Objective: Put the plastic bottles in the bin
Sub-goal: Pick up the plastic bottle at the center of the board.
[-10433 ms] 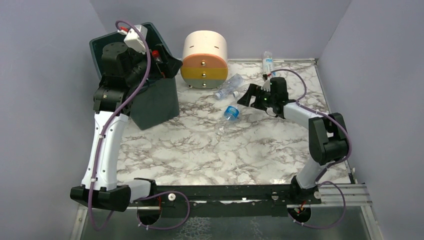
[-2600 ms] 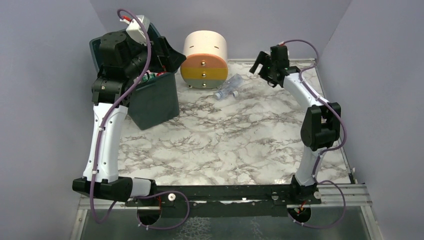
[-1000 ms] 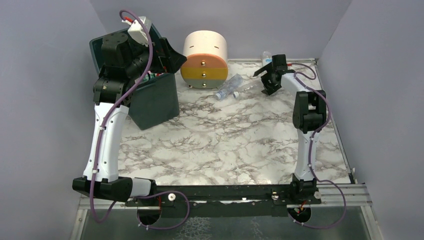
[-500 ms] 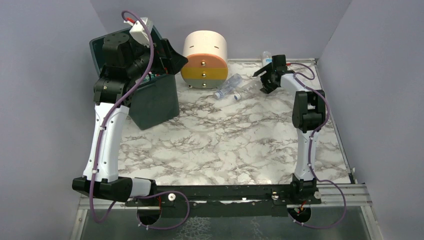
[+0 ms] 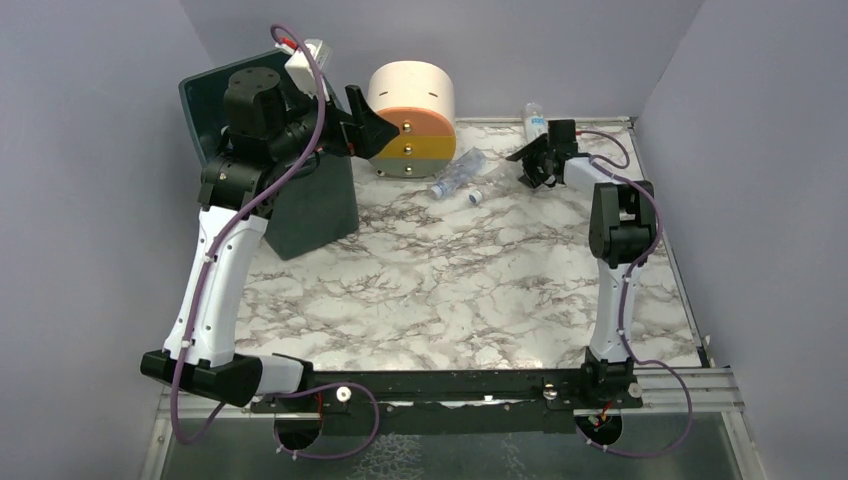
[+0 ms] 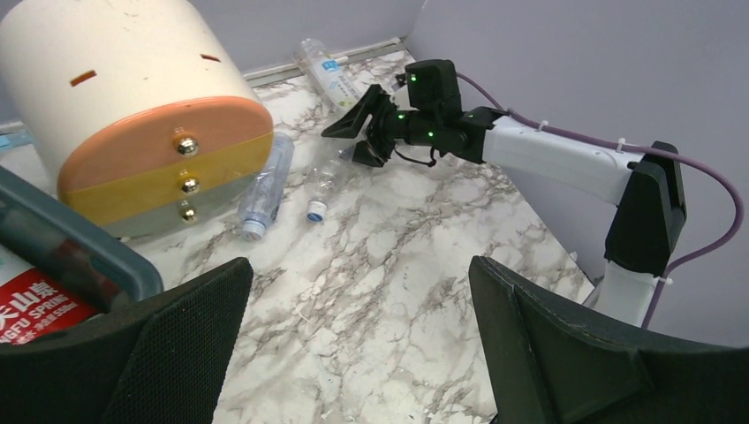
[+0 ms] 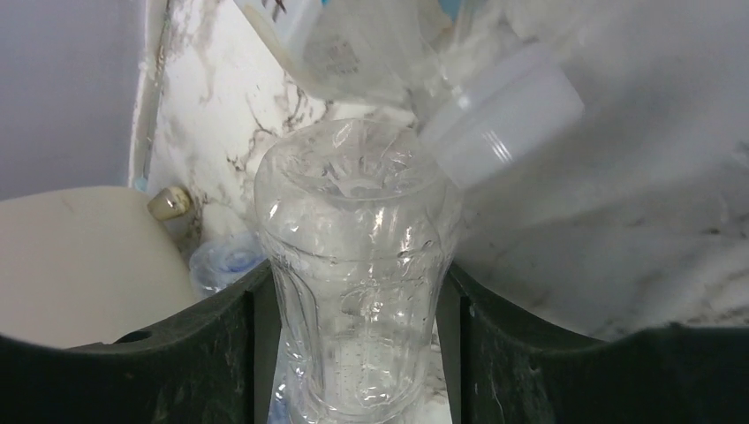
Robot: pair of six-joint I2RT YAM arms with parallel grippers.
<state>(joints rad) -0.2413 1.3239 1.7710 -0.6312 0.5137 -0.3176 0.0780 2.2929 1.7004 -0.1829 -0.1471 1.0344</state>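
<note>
The bin (image 5: 312,205) stands at the back left of the desk (image 5: 450,290), and the left arm covers most of its mouth from above. In the left wrist view only a corner of its rim shows, with a red-labelled bottle (image 6: 31,305) inside it. What else it holds I cannot tell. The left pincer (image 5: 374,120) hangs wide open and empty between the bin and the round drawer unit (image 5: 408,100), whose three drawers are shut.

On the desk in front of this unit lie a bluish bottle (image 5: 458,172) and, just beside it, a clear bottle (image 7: 353,221) with a white cap. The right pincer (image 7: 355,291) is low at the base end of the clear bottle. Its fingers (image 7: 150,371) lie against both sides of it, closed part way — the bottle rests on the desk. One more, the back bottle (image 5: 536,120), rests at the back wall, near the right pincer.
</note>
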